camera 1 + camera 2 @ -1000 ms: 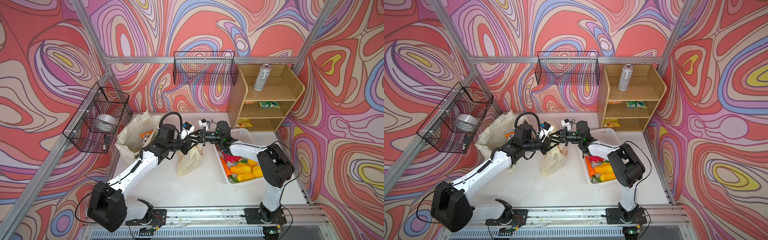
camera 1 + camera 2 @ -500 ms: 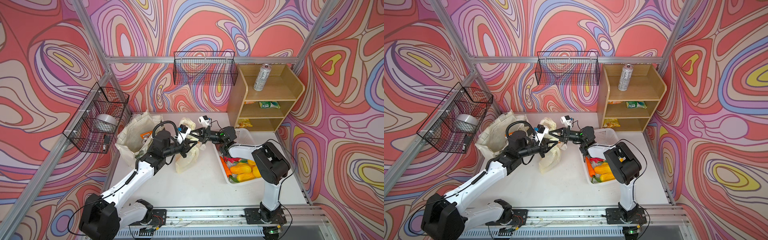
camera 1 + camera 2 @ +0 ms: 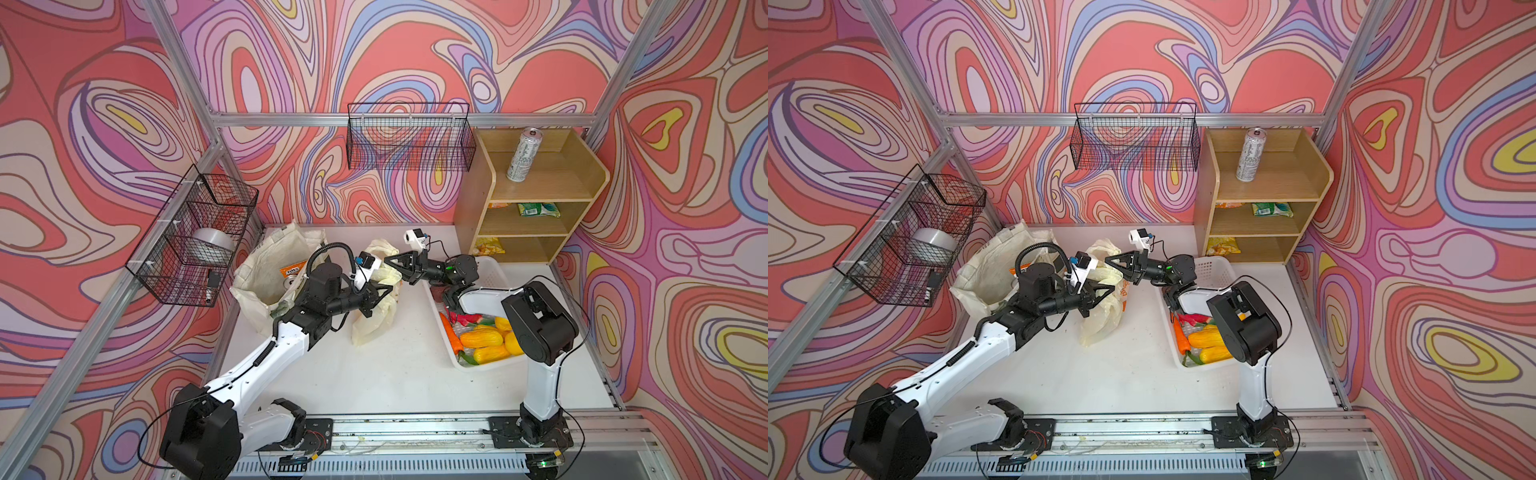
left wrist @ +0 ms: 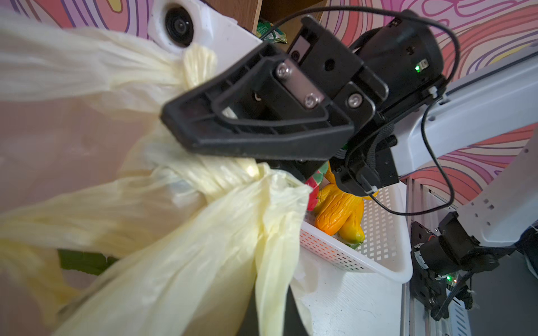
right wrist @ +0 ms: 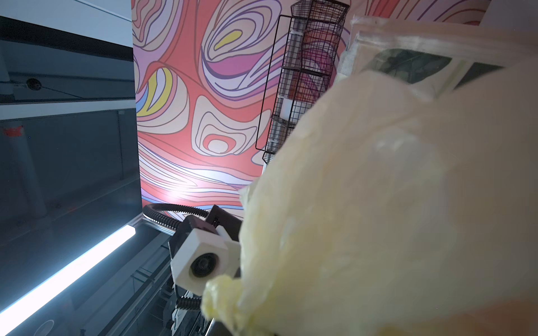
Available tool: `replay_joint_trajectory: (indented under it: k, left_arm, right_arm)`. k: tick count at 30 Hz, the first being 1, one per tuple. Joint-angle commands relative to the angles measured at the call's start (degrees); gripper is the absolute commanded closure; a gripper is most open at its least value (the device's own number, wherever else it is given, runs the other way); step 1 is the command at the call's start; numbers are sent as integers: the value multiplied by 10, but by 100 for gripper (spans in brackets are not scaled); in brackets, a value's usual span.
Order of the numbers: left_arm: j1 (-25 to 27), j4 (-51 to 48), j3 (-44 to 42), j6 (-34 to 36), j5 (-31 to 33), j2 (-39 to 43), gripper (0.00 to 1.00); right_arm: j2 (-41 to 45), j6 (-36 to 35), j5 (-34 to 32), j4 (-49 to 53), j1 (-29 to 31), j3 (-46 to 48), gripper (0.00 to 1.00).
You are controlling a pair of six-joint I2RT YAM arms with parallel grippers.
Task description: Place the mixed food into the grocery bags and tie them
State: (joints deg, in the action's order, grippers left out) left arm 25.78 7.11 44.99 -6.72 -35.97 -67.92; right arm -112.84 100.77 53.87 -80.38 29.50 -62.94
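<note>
Pale-yellow plastic is pulling taut in the middle of the worktop: the plastic bag is sitting between the canvas tote and the white basket. Our left fingers are clamping fully shut on its twisted plastic, we judge to draw a knot tight. Our right fingers are touching the bag's top, but we cannot tell whether they are gripping it.

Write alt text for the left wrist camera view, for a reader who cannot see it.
A pale yellow plastic bag, its handles twisted into ropes, fills the view; the black jaws of the right gripper appear to pinch one strand. Behind it, a white basket holds orange and yellow toy vegetables.
</note>
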Motion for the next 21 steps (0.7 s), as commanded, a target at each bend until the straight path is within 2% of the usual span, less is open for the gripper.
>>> replay_joint_trajectory:
  k: [1, 3, 6, 7, 10, 11, 14, 21]
  left_arm:
    - [1, -69, -2, -2, -19, -15, 100]
    - [1, -68, -4, -3, -23, -19, 100]
    - [1, -58, -13, -8, -25, -24, 100]
    - [1, -53, -17, -11, -25, -25, 100]
    - [1, -38, -26, -19, -27, -29, 100]
    - [1, -35, -27, -21, -29, -31, 100]
    - [1, -30, -22, -23, -33, -39, 100]
    - [1, -35, -1, -22, -34, -48, 100]
  right_arm:
    - [4, 1, -36, -51, -4, -24, 93]
    - [8, -4, -31, -51, -4, -28, 100]
    - [23, -16, -21, -51, -4, -35, 100]
    - [28, -20, -17, -51, -4, -36, 99]
    - [43, -31, -11, -51, -4, -37, 78]
    - [44, -32, -11, -51, -3, -36, 76]
    - [35, -33, -12, -51, 0, -32, 73]
    - [6, -36, -22, -51, 16, -22, 76]
